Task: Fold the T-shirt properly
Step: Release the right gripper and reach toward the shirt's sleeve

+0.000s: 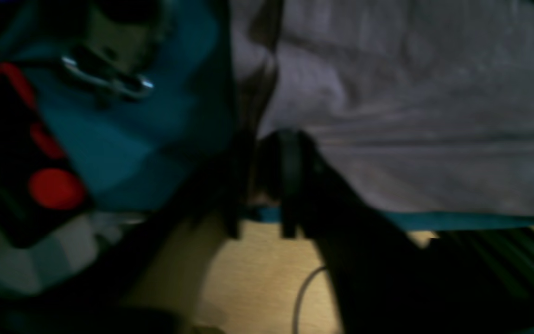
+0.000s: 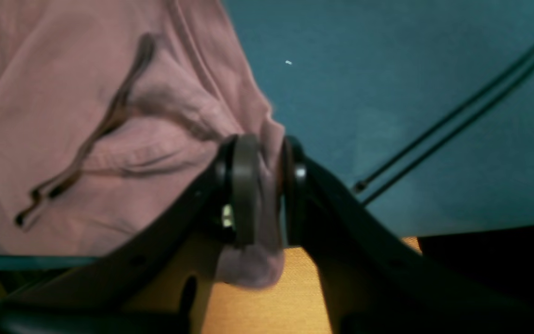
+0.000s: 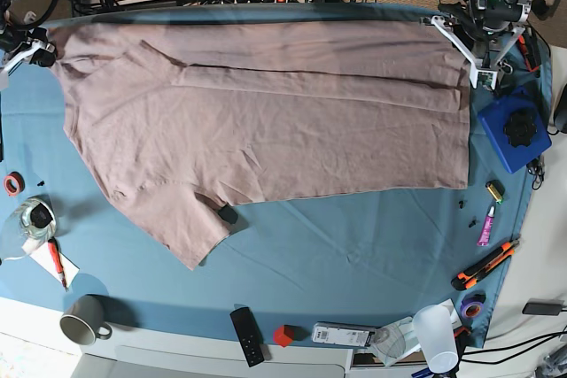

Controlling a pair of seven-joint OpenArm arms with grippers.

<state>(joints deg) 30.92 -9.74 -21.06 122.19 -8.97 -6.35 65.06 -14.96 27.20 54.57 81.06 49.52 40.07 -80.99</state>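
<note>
Right gripper (image 2: pixel 264 185), seen close from its wrist camera, has a fold of the pink T-shirt (image 2: pixel 86 139) between its two round pads; cloth hangs down below them, and the pads look slightly parted, so the pinch seems loose. Left gripper (image 1: pixel 267 181) shows in its own blurred, dark view only as black fingers at the shirt's edge; whether they are spread or pinching cloth cannot be told.

From the base camera the T-shirt (image 3: pixel 266 121) lies stretched across the far half of the blue table cloth (image 3: pixel 354 254). One long fold runs along its far edge, where a strip of fabric is laid back over the body. The near sleeve sticks out toward the front, unfolded, with a small dark thing (image 3: pixel 228 214) beside it. The right arm sits at the shirt's far left corner, the left arm at its far right corner, each at an end of the folded strip.

As a judgement, the work is at an early stage: one lengthwise fold looks made, while the near side, the sleeve and the crosswise folds remain.

Around the cloth's edges lie a grey mug (image 3: pixel 82 318), a black remote (image 3: pixel 246 335), a red cube (image 3: pixel 283 335) and a blue box (image 3: pixel 514 132). No brand, label or writing is legible in any view.
</note>
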